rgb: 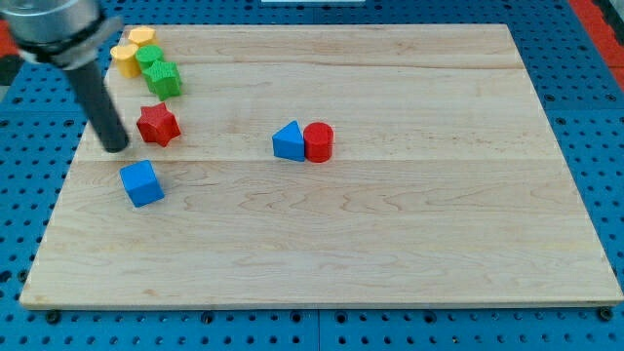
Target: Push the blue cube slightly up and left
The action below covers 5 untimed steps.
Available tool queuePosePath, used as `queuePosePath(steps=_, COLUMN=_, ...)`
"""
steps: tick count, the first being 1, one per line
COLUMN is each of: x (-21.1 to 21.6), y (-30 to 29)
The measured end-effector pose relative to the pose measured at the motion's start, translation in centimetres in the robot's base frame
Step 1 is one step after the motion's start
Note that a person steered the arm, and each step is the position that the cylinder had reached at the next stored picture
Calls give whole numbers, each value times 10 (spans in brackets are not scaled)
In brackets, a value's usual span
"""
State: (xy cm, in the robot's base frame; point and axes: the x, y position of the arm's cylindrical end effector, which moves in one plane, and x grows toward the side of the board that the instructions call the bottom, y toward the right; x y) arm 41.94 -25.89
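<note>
The blue cube (142, 183) lies on the wooden board (390, 244) near its left edge. My tip (117, 148) is just above and to the left of the cube, apart from it by a small gap. The rod rises toward the view's top left. A red star-shaped block (157, 125) sits just right of the tip, above the cube.
Two yellow blocks (134, 49) and two green blocks (159, 71) cluster at the board's top left corner. A blue triangular block (288, 142) touches a red cylinder (319, 141) near the board's middle. A blue pegboard (585, 117) surrounds the board.
</note>
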Motion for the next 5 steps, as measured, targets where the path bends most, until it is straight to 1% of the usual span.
queuePosePath(steps=1, x=-36, y=50)
queuePosePath(steps=2, x=-21, y=154)
queuePosePath(steps=3, x=-18, y=47)
queuePosePath(steps=4, x=45, y=-27)
queuePosePath(steps=5, x=104, y=-13)
